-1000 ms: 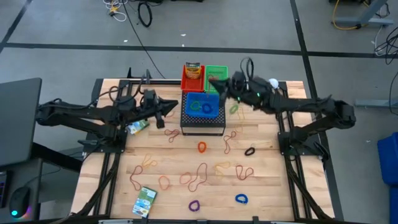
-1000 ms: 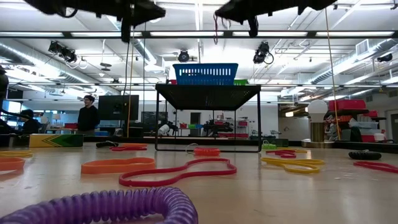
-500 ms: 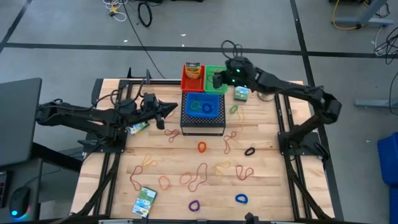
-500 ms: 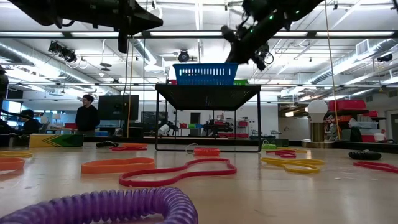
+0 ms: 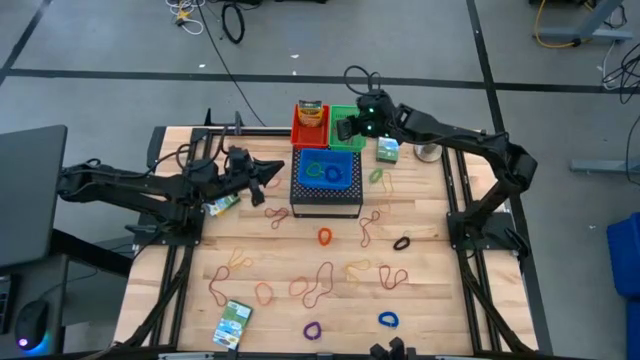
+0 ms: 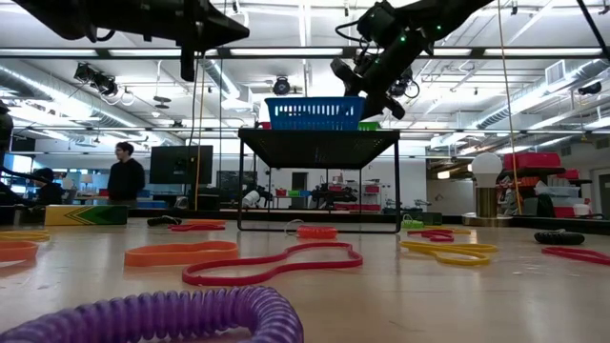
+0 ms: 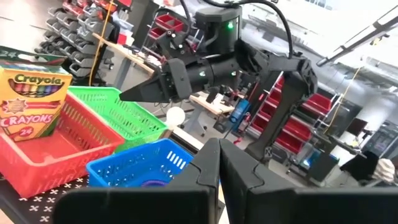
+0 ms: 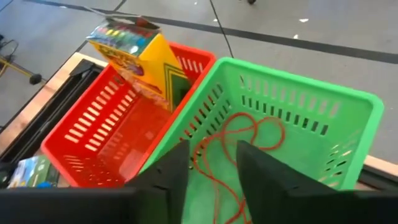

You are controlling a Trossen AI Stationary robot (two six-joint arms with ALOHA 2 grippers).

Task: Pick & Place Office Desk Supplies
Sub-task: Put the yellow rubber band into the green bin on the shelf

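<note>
My right gripper (image 5: pixel 347 127) (image 8: pixel 211 155) hovers open over the green basket (image 8: pixel 348 112), tipped downward. A thin red rubber band (image 8: pixel 244 144) lies on that basket's floor below the fingers. Beside it, the red basket (image 5: pixel 309 128) holds a crayon box (image 8: pixel 134 53). A blue basket (image 5: pixel 327 172) with coloured loops sits on the black mesh stand. My left gripper (image 5: pixel 275 170) (image 7: pixel 217 152) hangs shut left of the blue basket, with nothing visible between its fingers. Several rubber bands (image 5: pixel 318 285) and coloured loops (image 5: pixel 388 320) lie on the table.
Green-white boxes lie at the far right (image 5: pixel 388 150), under the left arm (image 5: pixel 222 203) and near the front edge (image 5: pixel 232 322). A purple loop (image 6: pixel 172 319) lies close to the low camera. A person (image 6: pixel 122 176) stands in the room behind the table.
My right gripper has come down over the green basket. It has tipped downward and opened. The band that hung below it no longer hangs there.
</note>
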